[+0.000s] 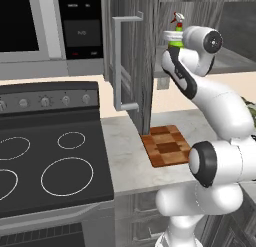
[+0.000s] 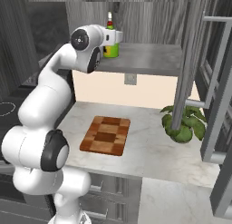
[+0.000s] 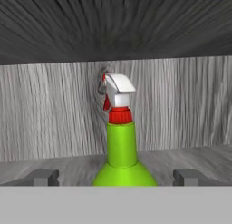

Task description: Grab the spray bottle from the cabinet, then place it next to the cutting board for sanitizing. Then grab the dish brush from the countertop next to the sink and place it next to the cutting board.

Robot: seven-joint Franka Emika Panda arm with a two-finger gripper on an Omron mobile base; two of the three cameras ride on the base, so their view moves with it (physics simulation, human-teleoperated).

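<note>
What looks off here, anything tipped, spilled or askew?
Nothing stands out. The spray bottle stands upright on the cabinet shelf between the open gripper fingers. The cutting board lies flat on the countertop, slightly angled, and the potted plant is upright.

The robot is a glossy white arm [image 1: 220, 106] of rounded, bulbous segments. Black bands ring its joints, and a round black cap with a small pale centre closes one joint. The end effector [image 3: 116, 177] has two small, square, dark grey fingertips [image 3: 44, 176].

spray bottle [image 3: 121, 146] green, red-white nozzle | cutting board [image 2: 105, 135] brown checkered
</note>
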